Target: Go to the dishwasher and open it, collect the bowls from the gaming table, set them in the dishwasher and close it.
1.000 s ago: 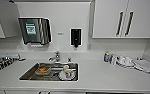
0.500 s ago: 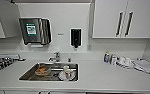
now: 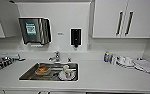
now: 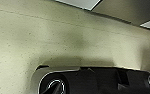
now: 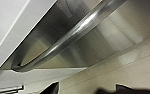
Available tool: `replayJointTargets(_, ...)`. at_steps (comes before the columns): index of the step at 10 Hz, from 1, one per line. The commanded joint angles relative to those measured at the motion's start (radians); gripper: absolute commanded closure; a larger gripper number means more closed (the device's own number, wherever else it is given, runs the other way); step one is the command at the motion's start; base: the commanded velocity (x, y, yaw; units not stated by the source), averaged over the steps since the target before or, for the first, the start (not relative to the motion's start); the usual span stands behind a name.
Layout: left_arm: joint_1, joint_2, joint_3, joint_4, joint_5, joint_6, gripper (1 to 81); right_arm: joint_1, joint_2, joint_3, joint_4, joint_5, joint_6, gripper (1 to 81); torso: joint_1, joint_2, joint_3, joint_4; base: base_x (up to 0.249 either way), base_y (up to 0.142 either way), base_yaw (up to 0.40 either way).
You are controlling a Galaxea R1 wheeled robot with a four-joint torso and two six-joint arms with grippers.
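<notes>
Close in front of your right claw point(image 5: 86, 91), whose dark tips barely edge into the right wrist view, a curved steel handle point(image 5: 73, 32) runs across a grey stainless-steel panel point(image 5: 108, 37), which looks to be the dishwasher front. Whether those tips are apart or together you cannot tell from this. A pale speckled floor point(image 5: 131, 70) lies beyond the panel's edge, and a white cabinet face point(image 5: 6, 22) borders the steel on the other side.

Your left claw is not readable either: the left wrist view gives you the robot's own dark plate, with a beige speckled floor point(image 4: 66, 37) beyond it and white cabinet edges point(image 4: 78, 3) at the far side.

From the head camera you look down on a white countertop point(image 3: 111, 75) with a steel sink point(image 3: 49, 72) holding dishes, a tap point(image 3: 55, 57) behind it, a paper towel dispenser point(image 3: 34, 30) and a black soap dispenser point(image 3: 75, 37) on the wall, upper cabinets point(image 3: 121, 18) to the right, and clutter point(image 3: 123, 61) along the counter.
</notes>
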Motion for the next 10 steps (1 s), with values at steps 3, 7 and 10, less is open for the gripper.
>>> replayJointTargets(3,-0.062,-0.028,0.009,-0.001,0.045,0.001,1.0,0.171,-0.047,0.022,0.016,-0.03,0.019,1.0,0.0,0.0,-0.029,0.0,0.0,0.0,0.0)
replayJointTargets(7,-0.056,-0.023,0.008,-0.003,0.045,0.001,1.0,0.234,-0.03,0.034,0.072,-0.029,0.019,1.0,0.001,0.0,-0.037,0.0,0.0,0.0,0.0)
replayJointTargets(10,-0.056,-0.017,0.008,-0.003,0.045,0.001,1.0,0.229,0.022,-0.055,0.169,-0.05,0.077,1.0,0.001,0.0,-0.037,0.0,0.0,0.0,0.0)
